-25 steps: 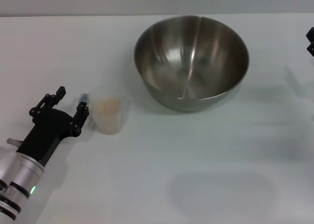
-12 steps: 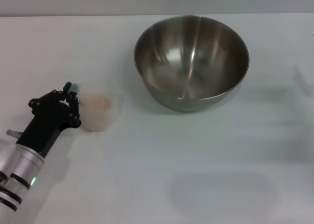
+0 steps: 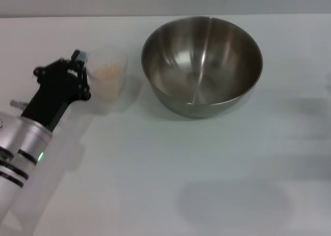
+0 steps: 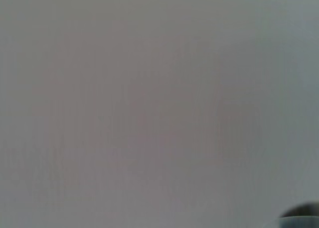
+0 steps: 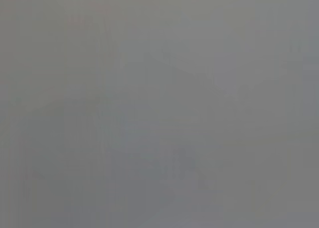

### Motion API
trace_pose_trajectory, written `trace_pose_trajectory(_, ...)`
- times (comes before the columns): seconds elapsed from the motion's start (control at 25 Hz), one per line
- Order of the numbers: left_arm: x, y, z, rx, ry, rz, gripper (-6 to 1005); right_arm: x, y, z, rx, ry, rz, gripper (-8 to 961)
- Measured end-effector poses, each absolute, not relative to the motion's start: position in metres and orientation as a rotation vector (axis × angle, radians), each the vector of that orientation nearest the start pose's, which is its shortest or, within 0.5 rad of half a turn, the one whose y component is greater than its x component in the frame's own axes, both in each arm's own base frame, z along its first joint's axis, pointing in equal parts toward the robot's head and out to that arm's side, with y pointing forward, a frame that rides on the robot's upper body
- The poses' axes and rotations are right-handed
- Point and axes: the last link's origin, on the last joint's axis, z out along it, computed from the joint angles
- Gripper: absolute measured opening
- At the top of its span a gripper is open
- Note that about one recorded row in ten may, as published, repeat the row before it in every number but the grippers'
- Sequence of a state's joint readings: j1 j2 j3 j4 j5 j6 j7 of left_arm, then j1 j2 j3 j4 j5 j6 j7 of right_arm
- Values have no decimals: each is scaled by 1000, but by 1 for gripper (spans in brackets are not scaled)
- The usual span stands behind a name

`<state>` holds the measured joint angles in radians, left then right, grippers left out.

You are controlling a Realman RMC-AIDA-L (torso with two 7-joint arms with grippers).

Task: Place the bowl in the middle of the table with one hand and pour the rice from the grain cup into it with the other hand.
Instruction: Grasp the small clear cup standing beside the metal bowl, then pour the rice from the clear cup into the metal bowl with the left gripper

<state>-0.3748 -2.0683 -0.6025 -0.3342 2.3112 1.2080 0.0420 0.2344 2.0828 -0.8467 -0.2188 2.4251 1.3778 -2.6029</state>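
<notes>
The stainless-steel bowl [image 3: 202,64] stands empty on the white table [image 3: 170,169], right of centre towards the back. My left gripper [image 3: 78,71] is shut on the handle of the clear grain cup [image 3: 108,78] and holds it upright, lifted above the table, just left of the bowl. The cup holds pale rice [image 3: 107,71]. A faint shadow lies on the table under the cup. The right gripper is out of view. The left wrist view shows a plain pale surface with a bit of a curved rim in the lower right corner; the right wrist view shows plain grey.
The table's far edge [image 3: 77,16] runs along the top of the head view. My left arm's silver forearm [image 3: 20,153] reaches in from the lower left.
My left gripper closed on the cup's handle, then lifted the cup and carried it back. The right gripper left the view at the right edge.
</notes>
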Motion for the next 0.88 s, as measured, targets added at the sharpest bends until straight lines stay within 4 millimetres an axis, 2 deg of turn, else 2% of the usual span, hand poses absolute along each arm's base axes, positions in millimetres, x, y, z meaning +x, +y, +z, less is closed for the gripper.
trace_pose_trajectory(0.36, -250, 334, -45, -1767, -91, -746, 23, 372, 264, 40, -1522, 587, 872, 786)
trace_pose_trajectory(0.68, -205, 354, -59, -1775, 170, -644, 24, 373, 262, 39, -1519, 598, 871, 786)
trace_pose_trajectory(0.72, -193, 358, -65, -1781, 251, -592, 25, 373, 262, 39, -1519, 599, 871, 786)
trace_pose_trajectory(0.88, -180, 362, -72, -1781, 360, -507, 26, 374, 261, 39, -1518, 600, 870, 786)
